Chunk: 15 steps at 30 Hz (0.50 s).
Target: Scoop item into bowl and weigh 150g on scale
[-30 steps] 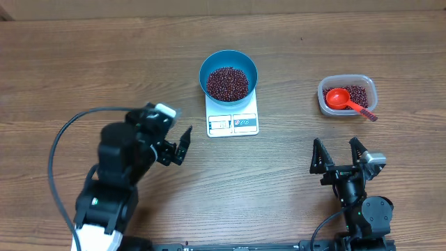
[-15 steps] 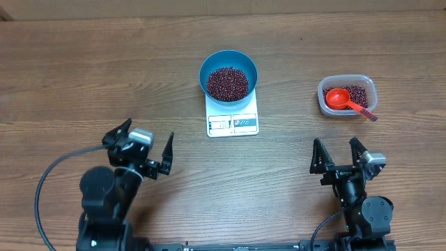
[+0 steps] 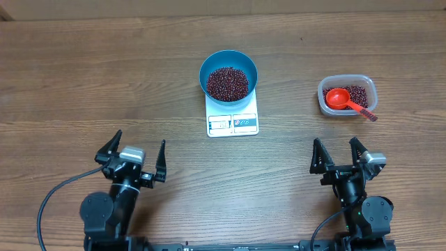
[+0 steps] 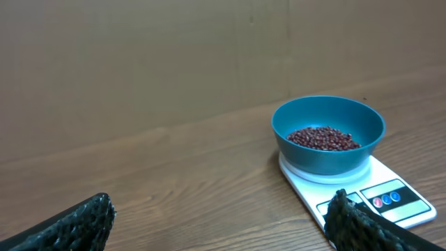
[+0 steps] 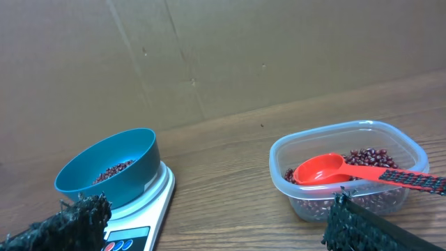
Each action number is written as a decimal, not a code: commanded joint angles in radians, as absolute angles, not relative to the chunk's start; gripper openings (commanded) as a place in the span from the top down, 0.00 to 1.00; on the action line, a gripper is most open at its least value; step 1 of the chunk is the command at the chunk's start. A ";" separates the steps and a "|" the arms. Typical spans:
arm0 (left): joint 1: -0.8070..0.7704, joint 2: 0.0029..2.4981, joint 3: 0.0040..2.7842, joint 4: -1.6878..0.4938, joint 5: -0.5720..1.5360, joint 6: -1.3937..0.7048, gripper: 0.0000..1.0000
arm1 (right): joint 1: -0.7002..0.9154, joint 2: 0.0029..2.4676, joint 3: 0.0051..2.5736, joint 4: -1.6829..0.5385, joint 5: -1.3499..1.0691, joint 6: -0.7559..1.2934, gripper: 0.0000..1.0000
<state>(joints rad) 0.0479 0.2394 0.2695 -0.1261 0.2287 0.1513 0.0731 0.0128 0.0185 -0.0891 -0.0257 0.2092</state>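
A blue bowl (image 3: 228, 74) holding dark red-brown beans (image 3: 228, 83) stands on the white scale (image 3: 233, 118) at the table's middle back. The left wrist view shows the bowl (image 4: 327, 136) and scale (image 4: 380, 199) ahead to the right. The right wrist view has the bowl (image 5: 108, 171) and scale (image 5: 139, 223) at its left. My left gripper (image 3: 135, 156) stands open near the front left, nothing between its fingers. My right gripper (image 3: 341, 155) is open at the front right, likewise empty. Both are well short of the scale.
A clear plastic tub (image 3: 347, 96) at the back right holds more beans and a red scoop (image 3: 341, 99) whose handle sticks out over its right rim. The same tub (image 5: 348, 171) and scoop (image 5: 327, 169) show in the right wrist view. Cardboard walls off the back.
The left arm has drawn back toward the front edge and left, and its gripper now points straight ahead. The right arm, bowl, scale and tub have not moved.
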 commanded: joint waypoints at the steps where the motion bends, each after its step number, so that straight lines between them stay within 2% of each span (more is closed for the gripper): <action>1: 0.071 0.183 0.227 -0.115 0.234 0.130 0.00 | 0.079 0.003 0.008 -0.084 -0.019 0.211 0.00; 15: 0.097 0.003 0.010 -0.020 0.222 0.130 0.01 | 0.079 0.003 0.008 -0.084 -0.019 0.211 0.00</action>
